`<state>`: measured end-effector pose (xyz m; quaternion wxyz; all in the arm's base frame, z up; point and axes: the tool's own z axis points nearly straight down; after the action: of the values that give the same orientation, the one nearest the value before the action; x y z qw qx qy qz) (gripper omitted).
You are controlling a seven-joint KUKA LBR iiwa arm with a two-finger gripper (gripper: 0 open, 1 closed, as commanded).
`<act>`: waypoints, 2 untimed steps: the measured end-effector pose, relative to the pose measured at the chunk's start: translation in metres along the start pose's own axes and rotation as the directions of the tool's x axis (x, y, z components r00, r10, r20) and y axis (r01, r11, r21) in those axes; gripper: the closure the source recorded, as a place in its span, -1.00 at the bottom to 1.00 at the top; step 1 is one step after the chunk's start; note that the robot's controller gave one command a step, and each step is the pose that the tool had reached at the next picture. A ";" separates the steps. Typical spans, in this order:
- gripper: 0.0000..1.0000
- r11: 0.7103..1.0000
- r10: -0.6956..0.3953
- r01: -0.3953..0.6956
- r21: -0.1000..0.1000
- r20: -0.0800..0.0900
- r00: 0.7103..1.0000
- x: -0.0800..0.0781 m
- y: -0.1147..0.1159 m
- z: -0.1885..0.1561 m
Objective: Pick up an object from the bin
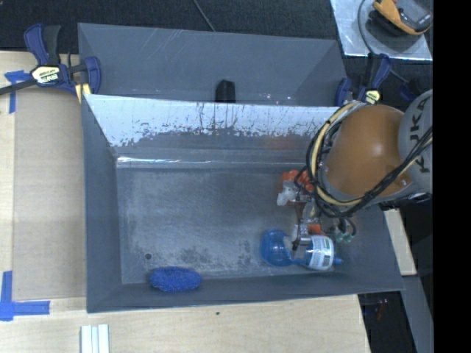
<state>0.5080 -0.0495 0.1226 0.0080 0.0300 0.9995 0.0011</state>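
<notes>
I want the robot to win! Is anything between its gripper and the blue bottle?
Nothing visible is. The gripper sits right over the blue bottle, which lies near the front right corner of the bin. The fuzzy blue lump lies apart, at the front left.

You can read very little here. On the white arm link at the right stand large dark letters. You can make out a "K" and part of the letter beside it, nothing more of the word. The blue bottle, lying at the bin floor's near right, carries a white label with blue print too small to read. The yellow tag on the blue clamp at the far left has dark marks, also unreadable.
</notes>
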 end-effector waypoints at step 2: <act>-1.00 1.000 -0.030 0.030 -0.004 -0.011 0.999 0.023 -0.034 0.049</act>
<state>0.4837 -0.0823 0.0729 0.0025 0.0151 0.9999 0.0033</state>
